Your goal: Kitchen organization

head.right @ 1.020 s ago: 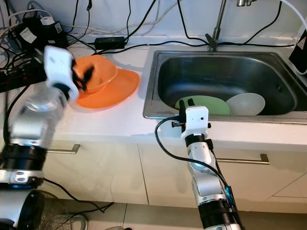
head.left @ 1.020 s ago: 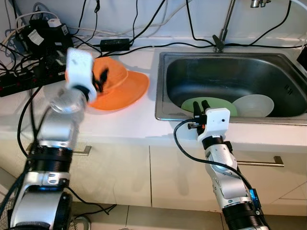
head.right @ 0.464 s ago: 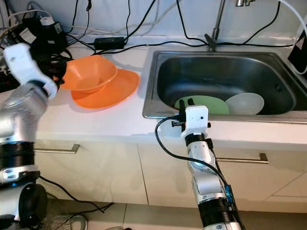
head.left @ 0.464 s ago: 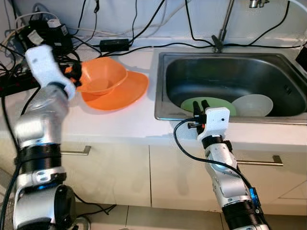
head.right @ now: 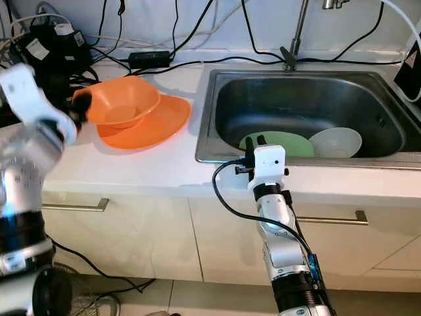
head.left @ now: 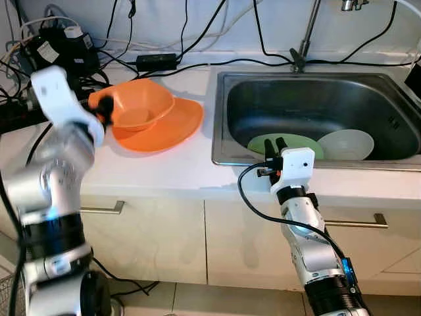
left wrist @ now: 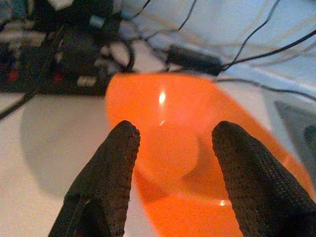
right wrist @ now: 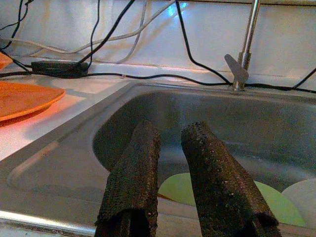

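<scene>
Orange bowl [head.left: 137, 110] (on orange plate [head.left: 172, 128]) faces left end effector [left wrist: 173, 163], fingers apart.

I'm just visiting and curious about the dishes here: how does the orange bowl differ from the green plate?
The orange bowl is deep and sits on an orange plate on the counter; the green plate is flat and lies down in the sink. The left gripper is at the orange bowl's rim, fingers open, while the right gripper hovers at the sink's front edge, near the green plate. Both dishes look empty.
</scene>
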You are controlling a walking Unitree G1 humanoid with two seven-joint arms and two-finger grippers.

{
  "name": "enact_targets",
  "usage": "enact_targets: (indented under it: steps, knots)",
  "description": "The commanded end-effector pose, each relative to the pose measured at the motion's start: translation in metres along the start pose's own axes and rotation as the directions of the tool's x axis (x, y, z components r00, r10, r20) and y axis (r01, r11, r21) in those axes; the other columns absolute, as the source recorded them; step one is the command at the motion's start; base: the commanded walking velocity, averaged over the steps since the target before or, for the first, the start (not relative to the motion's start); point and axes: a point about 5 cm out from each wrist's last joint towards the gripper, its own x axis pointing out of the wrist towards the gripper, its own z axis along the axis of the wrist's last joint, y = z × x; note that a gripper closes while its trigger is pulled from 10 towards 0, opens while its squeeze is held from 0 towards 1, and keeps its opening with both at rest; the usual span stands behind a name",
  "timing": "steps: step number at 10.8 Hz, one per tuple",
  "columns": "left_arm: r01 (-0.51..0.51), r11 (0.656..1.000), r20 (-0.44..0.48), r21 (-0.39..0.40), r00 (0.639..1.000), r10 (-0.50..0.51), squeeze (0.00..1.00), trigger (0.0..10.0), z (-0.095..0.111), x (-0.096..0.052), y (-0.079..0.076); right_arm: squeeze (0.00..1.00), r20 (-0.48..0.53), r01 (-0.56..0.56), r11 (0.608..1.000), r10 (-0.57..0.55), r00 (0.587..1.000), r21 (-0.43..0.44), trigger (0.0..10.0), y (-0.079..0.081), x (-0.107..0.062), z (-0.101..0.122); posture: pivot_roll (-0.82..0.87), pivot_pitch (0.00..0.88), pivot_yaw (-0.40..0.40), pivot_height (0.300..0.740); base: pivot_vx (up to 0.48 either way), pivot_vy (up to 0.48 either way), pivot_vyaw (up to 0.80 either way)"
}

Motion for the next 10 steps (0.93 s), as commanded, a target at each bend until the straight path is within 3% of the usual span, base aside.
enact_targets:
  steps: [1, 2, 3, 4, 5, 8, 10]
  knots:
    - [-0.035, 0.999, 0.009, -0.006, 0.999, 0.035, 0.0, 10.0, 0.002, -0.007, 0.006, 0.0, -0.02, -0.005, 1.0, 0.005, 1.0, -0.007, 10.0, 0.0, 0.0, -0.003, 0.05, 0.0, 0.066, 0.74, 0.0, 0.0, 0.0]
    - [-0.045, 0.999, -0.005, -0.008, 0.999, 0.045, 0.0, 10.0, -0.002, -0.009, 0.009, 0.0, -0.022, -0.006, 1.0, 0.005, 1.0, -0.006, 10.0, 0.0, 0.0, -0.004, 0.06, 0.0, 0.066, 0.74, 0.0, 0.0, 0.0]
    - [-0.054, 0.998, 0.059, 0.027, 0.997, 0.053, 0.0, 10.0, -0.006, -0.009, 0.019, 0.0, -0.022, -0.009, 1.0, 0.008, 1.0, -0.005, 10.0, 0.001, 0.0, -0.004, 0.06, 0.0, 0.061, 0.74, 0.0, 0.0, 0.0]
    - [0.002, 0.999, 0.151, 0.055, 0.988, -0.01, 0.0, 10.0, -0.002, -0.01, 0.021, 0.0, -0.021, -0.008, 1.0, 0.008, 1.0, -0.004, 10.0, 0.0, 0.0, -0.004, 0.06, 0.0, 0.06, 0.74, 0.0, 0.0, 0.0]
    - [0.103, 0.993, 0.185, 0.052, 0.977, -0.111, 0.0, 10.0, -0.006, -0.011, 0.021, 0.0, -0.019, -0.007, 1.0, 0.007, 1.0, -0.005, 10.0, 0.0, 0.0, -0.004, 0.05, 0.0, 0.062, 0.74, 0.0, 0.0, 0.0]
    - [0.23, 0.973, 0.187, 0.019, 0.955, -0.229, 0.0, 10.0, -0.024, -0.012, 0.036, 0.0, -0.018, -0.008, 1.0, 0.008, 1.0, -0.004, 10.0, 0.0, 0.0, -0.004, 0.05, 0.0, 0.058, 0.74, 0.0, 0.0, 0.0]
    - [0.35, 0.934, 0.181, -0.076, 0.926, -0.332, 0.0, 10.0, -0.033, -0.009, 0.044, 0.0, -0.016, -0.017, 1.0, 0.016, 1.0, -0.006, 10.0, 0.0, 0.001, -0.003, 0.05, 0.0, 0.05, 0.74, 0.0, 0.0, 0.0]
